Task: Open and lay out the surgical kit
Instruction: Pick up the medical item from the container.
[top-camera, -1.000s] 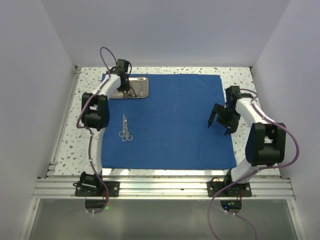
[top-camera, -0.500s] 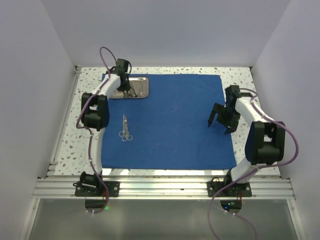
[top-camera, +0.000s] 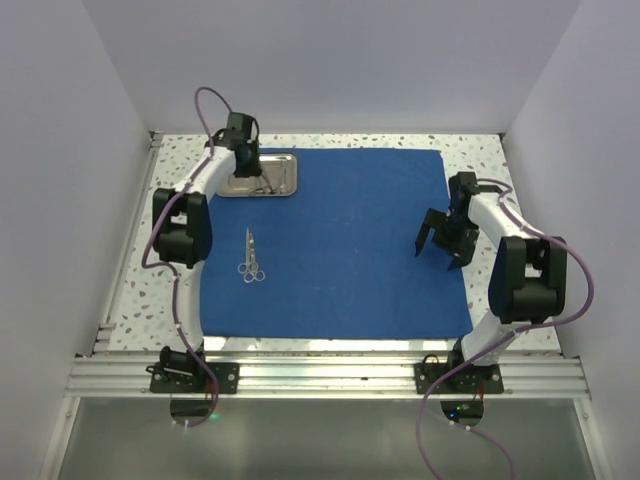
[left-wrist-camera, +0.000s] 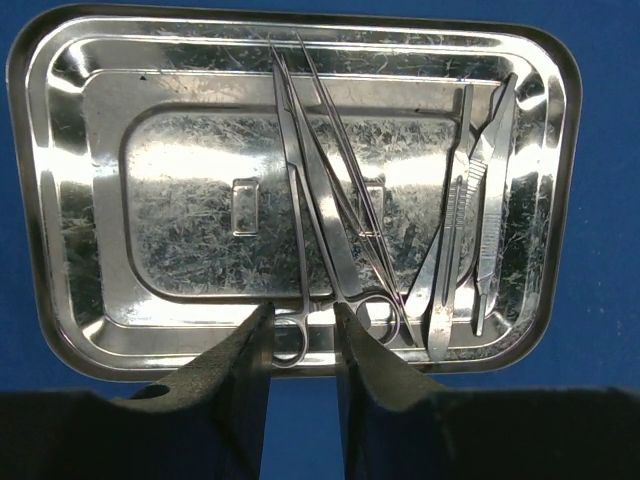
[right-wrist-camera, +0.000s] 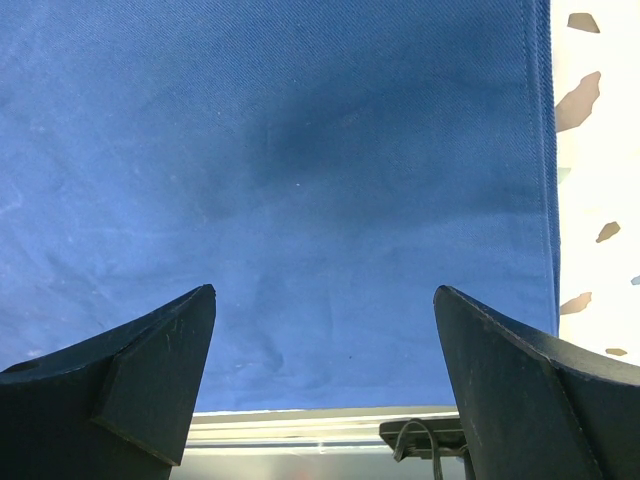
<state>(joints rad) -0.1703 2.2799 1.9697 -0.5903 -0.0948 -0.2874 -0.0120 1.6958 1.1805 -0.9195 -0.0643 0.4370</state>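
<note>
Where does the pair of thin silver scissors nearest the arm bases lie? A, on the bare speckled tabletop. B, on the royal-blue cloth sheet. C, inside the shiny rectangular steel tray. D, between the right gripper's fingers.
B: the thin silver scissors lie flat on the royal-blue cloth sheet, apart from the shiny steel tray.

L jaws narrow, R jaws wide

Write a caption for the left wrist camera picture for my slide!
Left claw hovers at the near edge of the steel tray of silver instruments on blue cloth.
</note>
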